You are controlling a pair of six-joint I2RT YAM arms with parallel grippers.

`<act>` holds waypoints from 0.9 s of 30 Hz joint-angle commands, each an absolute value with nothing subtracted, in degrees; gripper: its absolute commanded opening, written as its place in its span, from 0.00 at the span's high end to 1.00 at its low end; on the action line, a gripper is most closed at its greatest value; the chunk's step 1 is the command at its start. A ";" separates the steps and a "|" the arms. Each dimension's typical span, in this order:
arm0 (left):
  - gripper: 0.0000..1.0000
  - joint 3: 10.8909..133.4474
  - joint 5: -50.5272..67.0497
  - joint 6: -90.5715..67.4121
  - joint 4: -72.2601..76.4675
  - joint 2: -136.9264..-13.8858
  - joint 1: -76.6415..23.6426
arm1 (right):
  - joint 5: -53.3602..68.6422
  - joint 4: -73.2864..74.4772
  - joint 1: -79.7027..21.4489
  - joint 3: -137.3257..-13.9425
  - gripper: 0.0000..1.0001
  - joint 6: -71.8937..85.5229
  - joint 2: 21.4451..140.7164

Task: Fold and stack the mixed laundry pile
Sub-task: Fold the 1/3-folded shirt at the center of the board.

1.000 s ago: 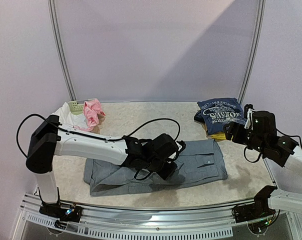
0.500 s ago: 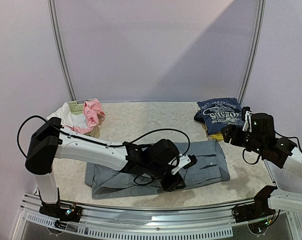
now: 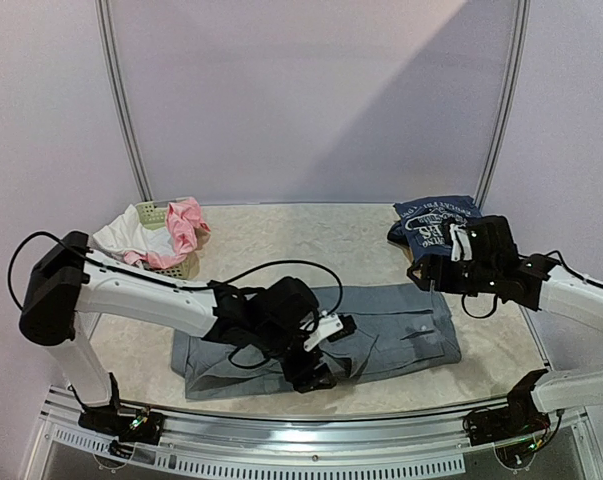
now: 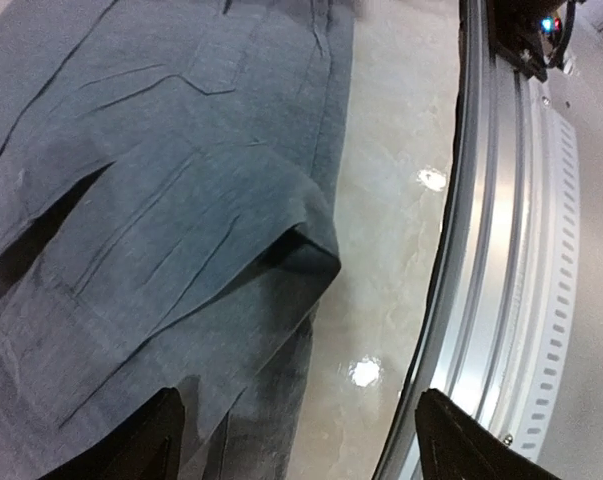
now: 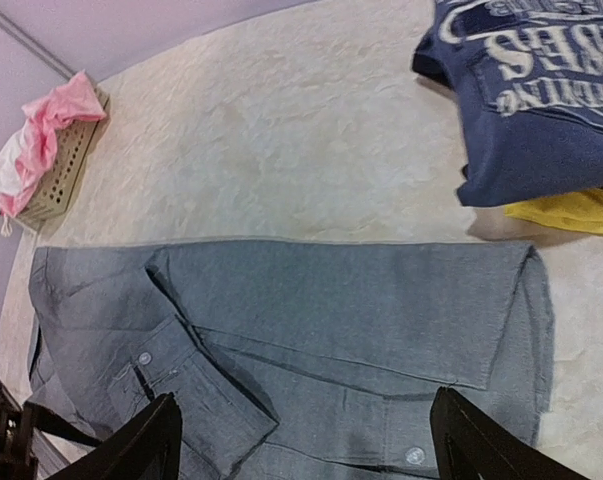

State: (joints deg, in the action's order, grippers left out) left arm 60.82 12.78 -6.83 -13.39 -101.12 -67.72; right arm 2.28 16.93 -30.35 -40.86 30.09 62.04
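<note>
**Grey garment flat, both pincers spread**

Far left of the grey buttoned cloth garment [image 3: 401, 320], pink and white cloths [image 3: 181, 230] are lying over a pale-green lattice plastic basket [image 3: 153, 212]. The left pincer [image 4: 296, 435] is hovering spread over the garment's near edge. The right pincer [image 5: 301, 440] is hanging spread above its right end. Behind that end, a folded navy printed tee [image 3: 436, 222] is sitting on yellow cloth [image 5: 571, 210].

Between the jaws of the black left gripper [image 4: 296, 440] lies the grey garment [image 4: 151, 200], a plain slate grey (bluer in the right wrist view), on the cream, marbled table [image 4: 391, 200]. Ahead and right of the black right gripper [image 5: 306, 440] jaws, the navy tee [image 5: 541, 90] bears pale lettering over a yellow piece [image 5: 576, 210]. Far left of them, pink cloth [image 5: 51, 125] drapes a pale-green lattice basket [image 5: 59, 175].
</note>
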 commanded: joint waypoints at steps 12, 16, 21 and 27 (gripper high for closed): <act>0.30 44.22 -0.61 -19.83 -8.43 -82.18 -53.87 | 3.33 23.72 -45.59 -61.55 0.14 20.77 87.01; 0.30 41.15 -6.59 -21.81 -10.15 -78.68 -51.33 | 3.64 24.99 -47.98 -64.76 0.14 18.00 90.91; 0.32 37.84 -11.63 -24.75 -10.61 -75.69 -48.61 | 4.42 23.65 -49.30 -66.83 0.15 15.37 94.34; 0.32 34.72 -12.77 -26.55 -8.08 -74.69 -44.76 | 4.29 22.30 -51.76 -68.19 0.15 11.20 96.68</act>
